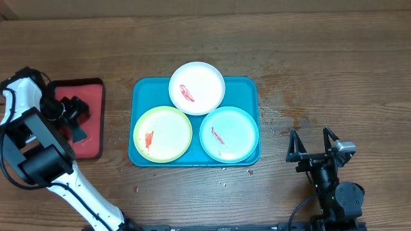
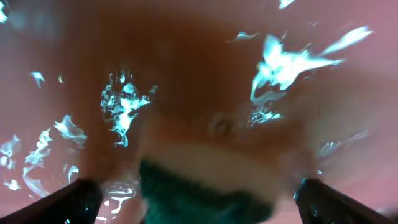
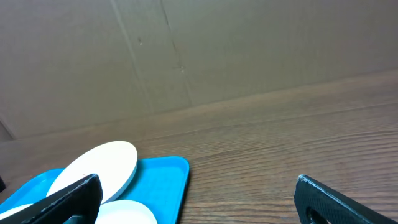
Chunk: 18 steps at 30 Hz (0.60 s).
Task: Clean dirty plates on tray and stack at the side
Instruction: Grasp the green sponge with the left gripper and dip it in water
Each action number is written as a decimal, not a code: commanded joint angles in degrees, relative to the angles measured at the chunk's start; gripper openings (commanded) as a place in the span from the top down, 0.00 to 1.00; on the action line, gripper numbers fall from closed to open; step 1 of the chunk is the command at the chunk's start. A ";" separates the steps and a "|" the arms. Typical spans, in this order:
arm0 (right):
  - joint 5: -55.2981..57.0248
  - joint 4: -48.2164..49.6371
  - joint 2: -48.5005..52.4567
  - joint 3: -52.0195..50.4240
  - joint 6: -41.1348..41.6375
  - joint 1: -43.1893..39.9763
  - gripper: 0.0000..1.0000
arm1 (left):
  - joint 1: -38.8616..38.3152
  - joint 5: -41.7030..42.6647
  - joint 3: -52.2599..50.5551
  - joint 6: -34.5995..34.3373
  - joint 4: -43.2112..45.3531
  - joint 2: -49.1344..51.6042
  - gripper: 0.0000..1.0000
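Observation:
The teal tray [image 1: 246,88] holds three plates, each with a red smear: white [image 1: 196,88] at the back, yellow-green [image 1: 162,133] front left, pale mint [image 1: 228,133] front right. My left gripper [image 1: 75,117] is over the small red tray [image 1: 91,93]. In the left wrist view its fingers [image 2: 196,194] are spread wide either side of a green-and-cream sponge [image 2: 205,202] on the wet red surface, with a gap on the left. My right gripper [image 1: 313,142] is open and empty, right of the tray. Its view shows the tray [image 3: 165,183], the white plate [image 3: 99,165] and the mint plate [image 3: 127,213].
The small dark-rimmed red tray lies left of the teal tray with a strip of bare wood between. Small crumbs or drops lie on the table [image 1: 225,184] near the teal tray's front edge. A brown wall [image 3: 186,50] stands behind the table.

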 commanded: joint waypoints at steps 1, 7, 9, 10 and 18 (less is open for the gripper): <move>0.15 0.15 -0.57 -0.59 -0.37 0.39 0.00 | 0.33 0.15 -0.94 0.26 -2.93 2.32 0.03; 0.15 0.15 -0.57 -0.59 -0.37 0.39 0.00 | 0.35 0.04 -0.94 0.28 -7.10 2.29 0.72; 0.15 0.15 -0.57 -0.59 -0.37 0.39 0.00 | 0.35 0.04 -0.94 0.28 -7.17 2.29 0.93; 0.15 0.15 -0.57 -0.59 -0.37 0.39 0.00 | 0.35 0.04 -0.94 0.26 -7.15 2.32 0.96; 0.15 0.15 -0.57 -0.59 -0.37 0.39 0.00 | 0.35 0.02 -0.94 0.28 -5.05 2.29 0.00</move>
